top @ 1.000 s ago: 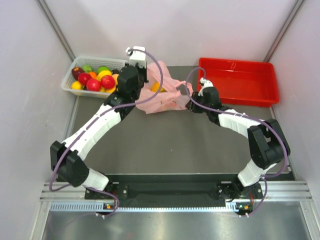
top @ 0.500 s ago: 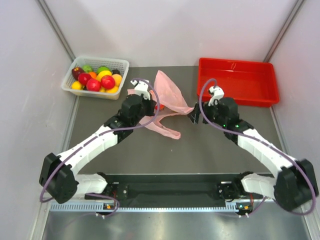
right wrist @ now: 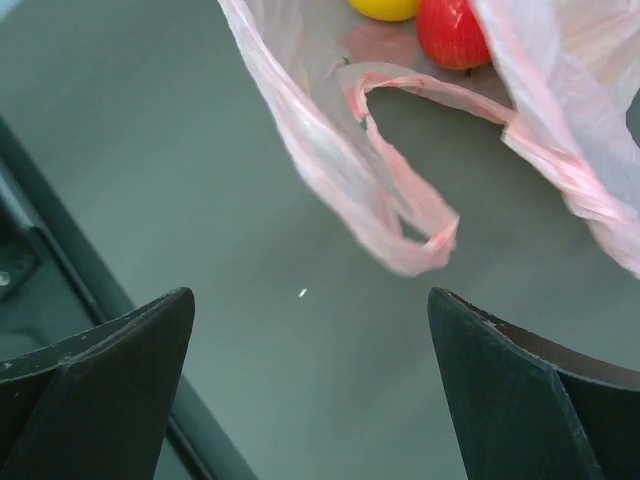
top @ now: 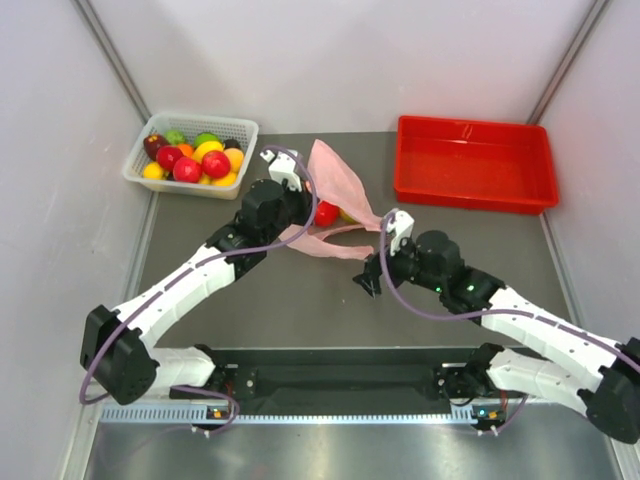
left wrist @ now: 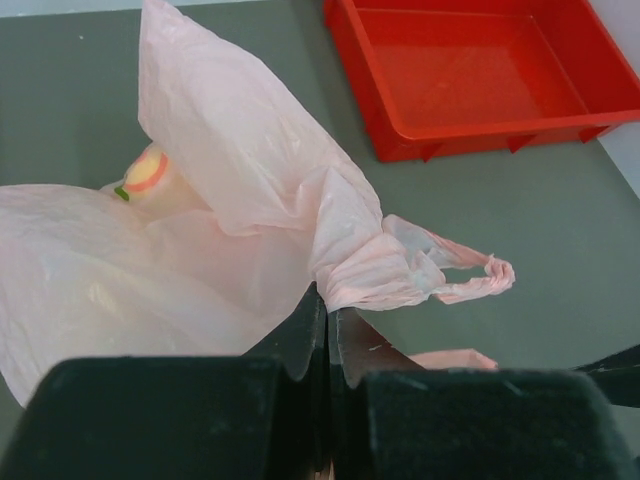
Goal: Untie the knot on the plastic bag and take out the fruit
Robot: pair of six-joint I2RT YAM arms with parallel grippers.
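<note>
The bag [top: 338, 180] is thin, crinkly, translucent pink film, held up by the left claw at the far middle of the matte grey worktop [top: 300, 300]. The left claw [left wrist: 328, 325] is closed tight on a fold of it, its black fingers pressed together. Just beyond them the film gathers into a crumpled bunch [left wrist: 375, 272] with a thin twisted strip end poking right; whether that bunch is tied cannot be told. A long handle loop [right wrist: 400, 215] trails toward the near side, hanging above the worktop. A glossy round red apple [right wrist: 455, 30] and a smooth yellow fruit [right wrist: 385, 6] lie side by side among the folds, uncovered. A third fruit [left wrist: 147, 172], yellow-orange with a green spot, shows dimly through the film. The right claw [right wrist: 320, 390] stands wide open with nothing in it, just nearer than the loop's end. A white lattice basket [top: 246, 128] heaped with red, yellow and green fruit sits far left. A shallow, glossy red plastic tray [top: 475, 160] sits far right. Both stand apart from the bag.
</note>
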